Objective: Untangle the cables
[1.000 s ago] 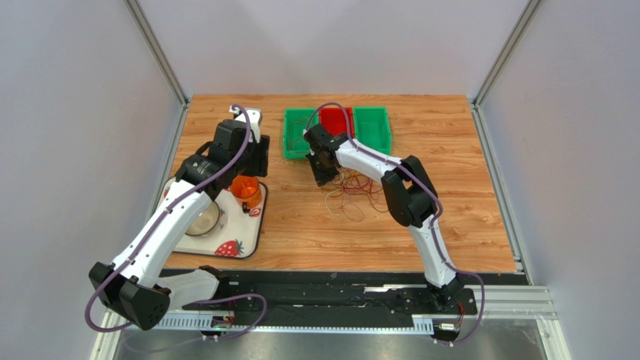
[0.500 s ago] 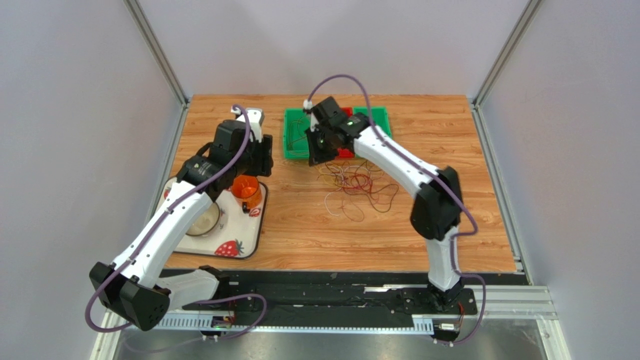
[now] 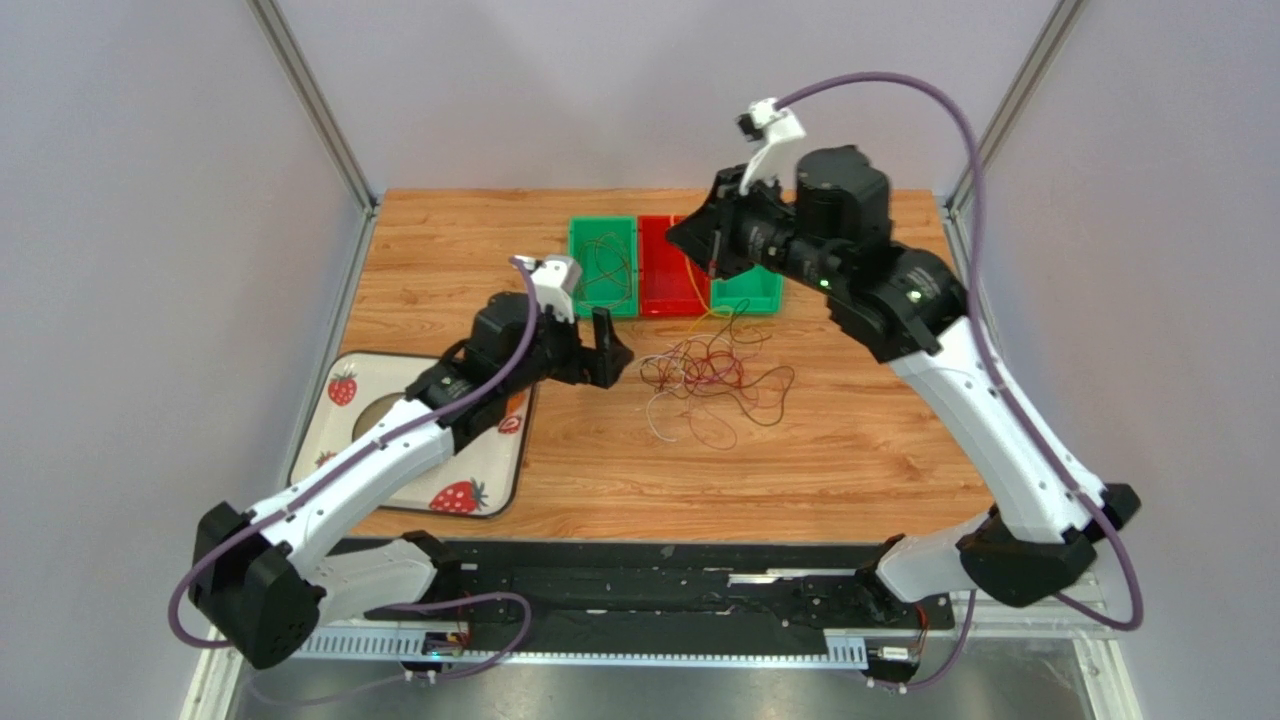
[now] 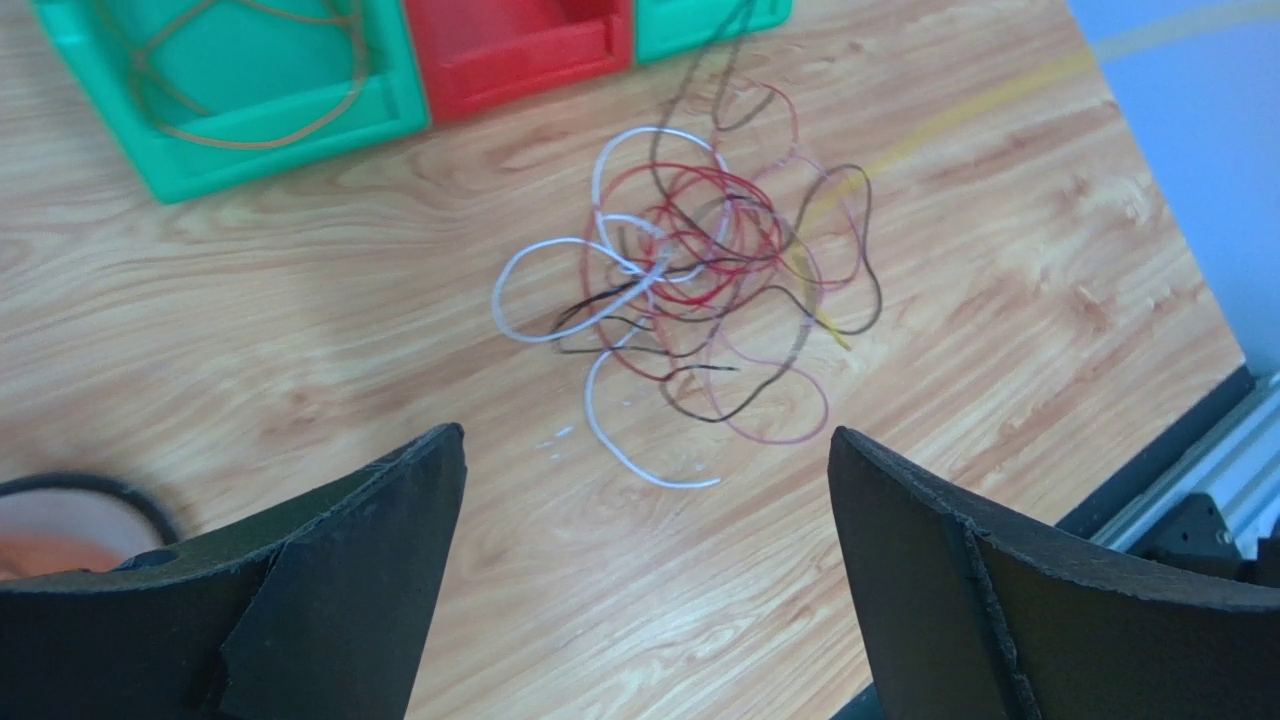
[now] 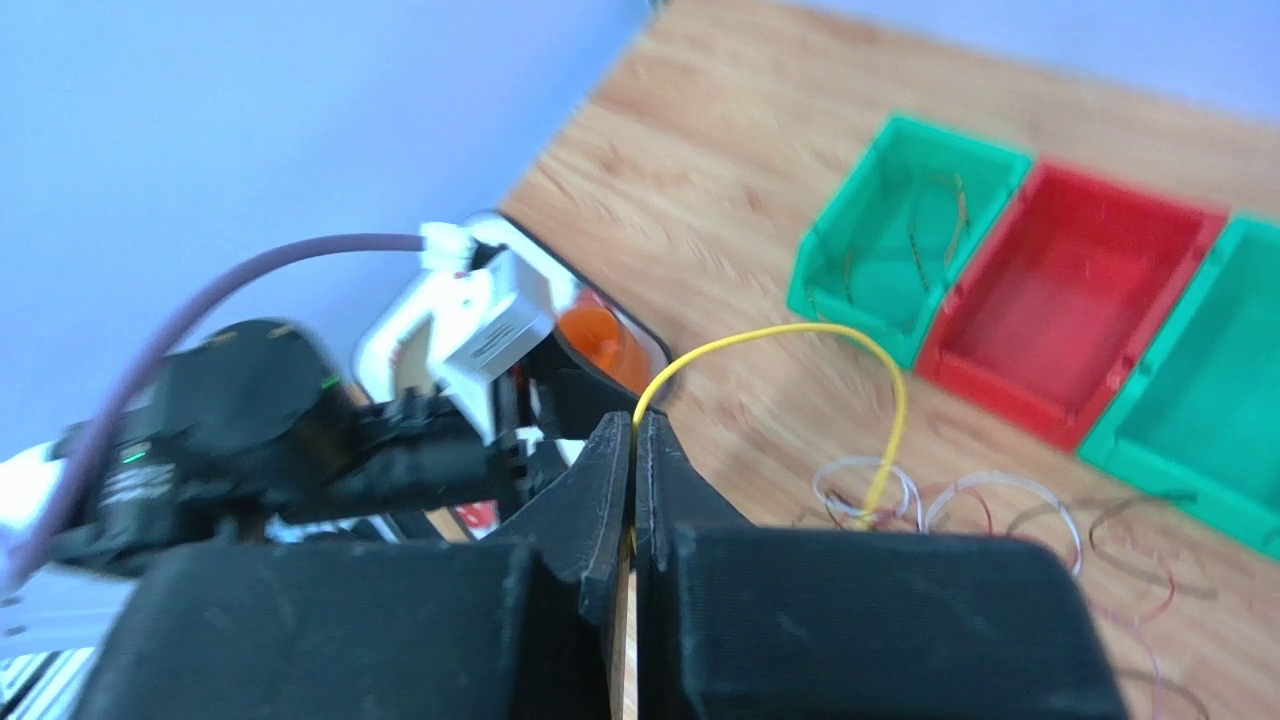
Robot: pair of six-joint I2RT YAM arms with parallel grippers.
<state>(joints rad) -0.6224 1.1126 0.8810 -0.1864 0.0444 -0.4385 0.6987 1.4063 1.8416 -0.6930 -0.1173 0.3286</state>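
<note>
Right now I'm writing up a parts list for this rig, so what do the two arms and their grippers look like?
Both the left arm and right arm have white links with black joint housings. A thick purple hose runs along each. A white camera bracket sits at each wrist. The left gripper and right gripper each have two matte black, wedge-shaped fingers.

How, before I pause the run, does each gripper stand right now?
Left gripper: open, holding nothing.
Right gripper: shut on the yellow cable.
</note>
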